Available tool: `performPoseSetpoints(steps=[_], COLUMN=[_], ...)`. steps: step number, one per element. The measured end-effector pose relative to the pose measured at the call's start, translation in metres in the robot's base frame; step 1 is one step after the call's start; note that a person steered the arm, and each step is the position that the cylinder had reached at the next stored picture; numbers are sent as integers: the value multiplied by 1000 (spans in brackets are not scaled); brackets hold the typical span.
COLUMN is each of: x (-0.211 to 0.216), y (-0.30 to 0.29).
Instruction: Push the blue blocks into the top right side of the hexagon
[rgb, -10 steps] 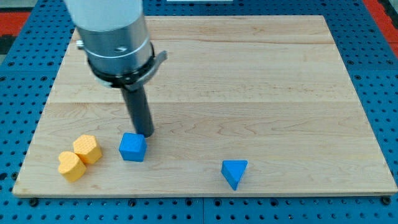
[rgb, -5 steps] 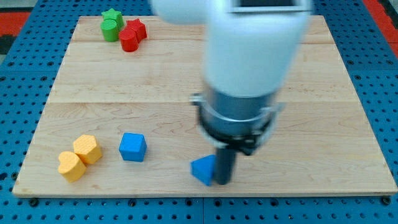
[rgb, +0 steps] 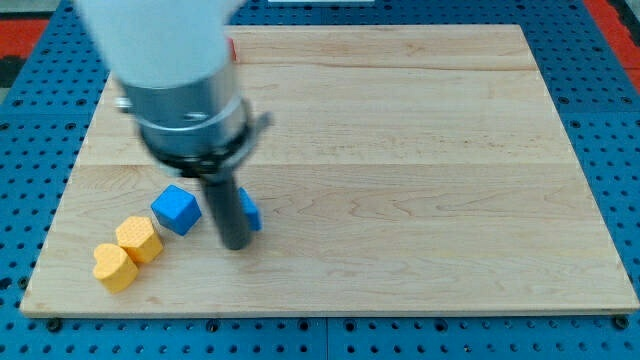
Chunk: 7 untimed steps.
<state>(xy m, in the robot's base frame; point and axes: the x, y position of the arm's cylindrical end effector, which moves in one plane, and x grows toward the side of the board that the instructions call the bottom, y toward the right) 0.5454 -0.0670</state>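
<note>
My tip (rgb: 236, 243) rests on the wooden board (rgb: 400, 150) in the lower left part of the view. A blue cube (rgb: 177, 209) lies just to the tip's upper left, a small gap away. A second blue block (rgb: 250, 212), the triangular one, sits right against the rod's right side and is mostly hidden behind it. A yellow hexagon block (rgb: 138, 239) lies to the lower left of the blue cube, close to it. A yellow heart-shaped block (rgb: 114, 266) touches the hexagon's lower left side.
The arm's large grey and white body (rgb: 170, 70) covers the board's upper left corner. A sliver of a red block (rgb: 232, 48) shows at its right edge. Blue pegboard (rgb: 600, 100) surrounds the board.
The rod has swept left from the board's lower middle. The blue triangular block has moved left and up with it. The blue cube has shifted left and up, closer to the yellow hexagon.
</note>
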Motion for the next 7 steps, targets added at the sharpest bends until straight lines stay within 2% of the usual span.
performPoseSetpoints(steps=[1,3,5,7], x=[-14,-54,-51,-51], y=[20,3,-69,-78])
